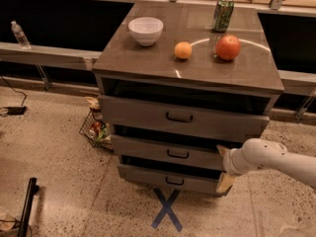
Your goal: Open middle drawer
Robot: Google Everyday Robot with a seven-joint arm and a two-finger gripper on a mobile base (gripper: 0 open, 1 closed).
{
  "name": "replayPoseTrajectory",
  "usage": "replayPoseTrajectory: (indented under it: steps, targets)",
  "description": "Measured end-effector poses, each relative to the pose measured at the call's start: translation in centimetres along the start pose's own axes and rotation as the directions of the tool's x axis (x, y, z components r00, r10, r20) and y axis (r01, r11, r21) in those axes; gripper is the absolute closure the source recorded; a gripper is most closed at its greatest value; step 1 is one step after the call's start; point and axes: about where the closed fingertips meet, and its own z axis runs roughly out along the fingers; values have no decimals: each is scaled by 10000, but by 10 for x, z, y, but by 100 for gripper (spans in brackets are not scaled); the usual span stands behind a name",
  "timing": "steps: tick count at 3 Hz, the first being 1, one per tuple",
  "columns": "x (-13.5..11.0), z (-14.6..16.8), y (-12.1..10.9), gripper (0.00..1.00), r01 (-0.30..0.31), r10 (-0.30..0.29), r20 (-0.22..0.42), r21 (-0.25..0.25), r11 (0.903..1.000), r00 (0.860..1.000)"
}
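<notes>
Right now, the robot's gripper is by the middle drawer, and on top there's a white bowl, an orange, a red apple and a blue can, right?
Almost. The can is green, not blue, as the camera view shows. The rest holds: the gripper is at the right end of the middle drawer, and the white bowl, orange and red apple sit on the cabinet top.

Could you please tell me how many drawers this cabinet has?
3: the tall grey-brown top drawer, the shallow middle drawer beneath it, and the narrow bottom drawer lowest. The robot's pale gripper sits at the middle drawer's right end.
</notes>
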Motion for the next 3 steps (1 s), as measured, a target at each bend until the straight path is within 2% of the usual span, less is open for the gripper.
replayPoseTrajectory:
  steps: [1,2,3]
  targets:
    - [7,20,-18,0,121,-121,-47,0,9999,9999]
    - [20,33,-30,0,-17,17,-219,-8,10000,9998]
    - [32,42,-38,18,-329,329,-333,26,9995,9989]
